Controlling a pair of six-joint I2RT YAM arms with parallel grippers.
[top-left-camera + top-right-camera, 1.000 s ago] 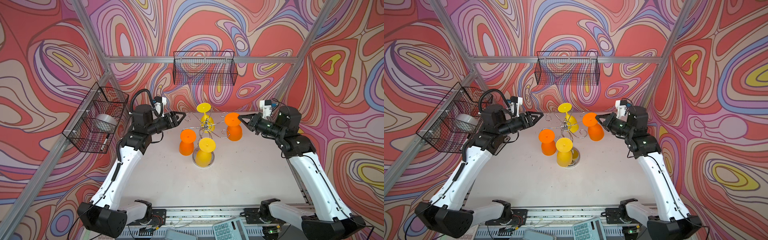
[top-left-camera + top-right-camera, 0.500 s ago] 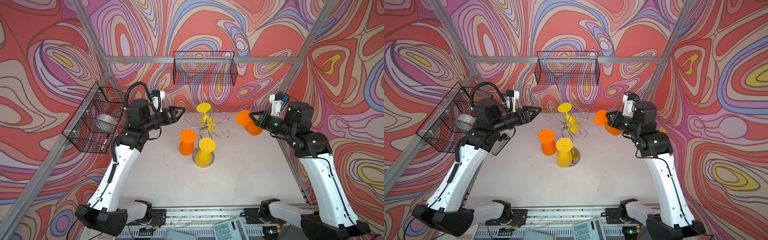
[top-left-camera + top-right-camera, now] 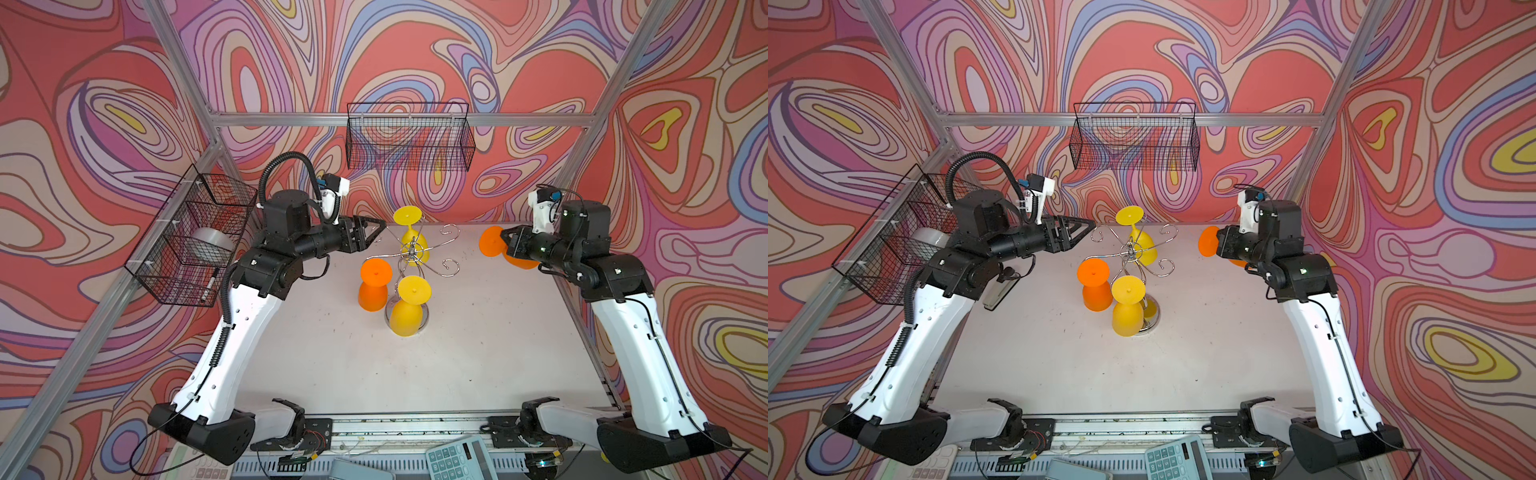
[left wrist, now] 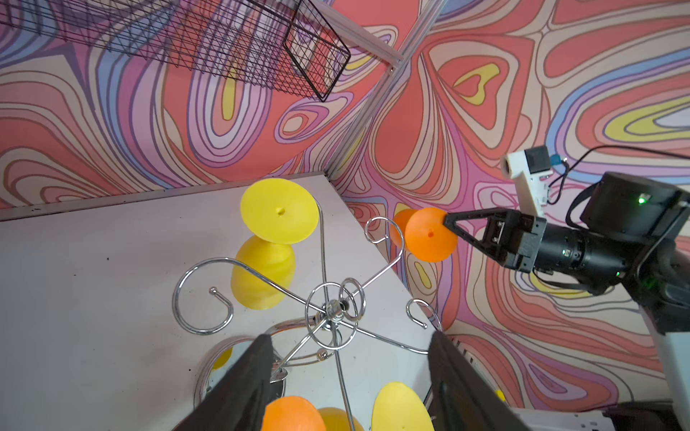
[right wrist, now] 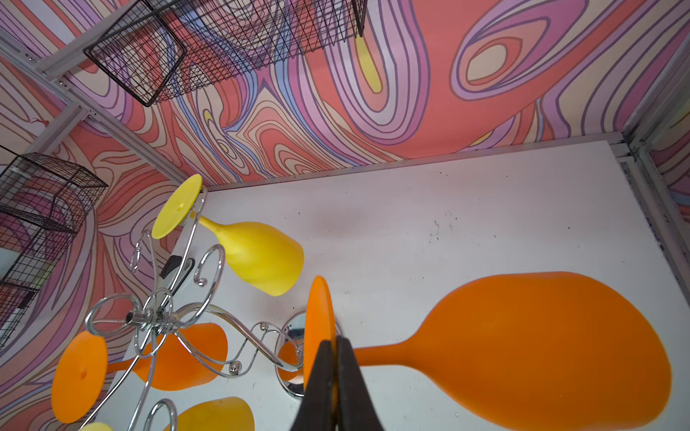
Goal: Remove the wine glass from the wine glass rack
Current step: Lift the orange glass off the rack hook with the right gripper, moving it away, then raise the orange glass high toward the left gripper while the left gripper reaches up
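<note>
The chrome wine glass rack [image 3: 411, 254] [image 3: 1133, 253] stands mid-table, with two yellow glasses [image 3: 409, 216] [image 3: 412, 291] and one orange glass [image 3: 375, 275] hanging upside down from its hooks. A second orange wine glass [image 3: 489, 241] [image 3: 1207, 242] [image 5: 541, 347] is off the rack, tilted, to its right. My right gripper [image 3: 505, 242] [image 5: 333, 341] [image 4: 446, 221] is shut on the edge of that glass's round foot. My left gripper [image 3: 382, 226] [image 3: 1091, 224] [image 4: 350, 336] is open and holds nothing, level with the rack's top on its left side.
A black mesh basket [image 3: 409, 141] hangs on the back wall. Another basket [image 3: 191, 241] on the left frame holds a silver roll. A calculator [image 3: 461, 457] lies below the table's front rail. The right table edge and frame post run close behind the held glass.
The right gripper has drawn the orange glass off its hook and away to the right. The left gripper has risen and moved closer to the rack's top.
</note>
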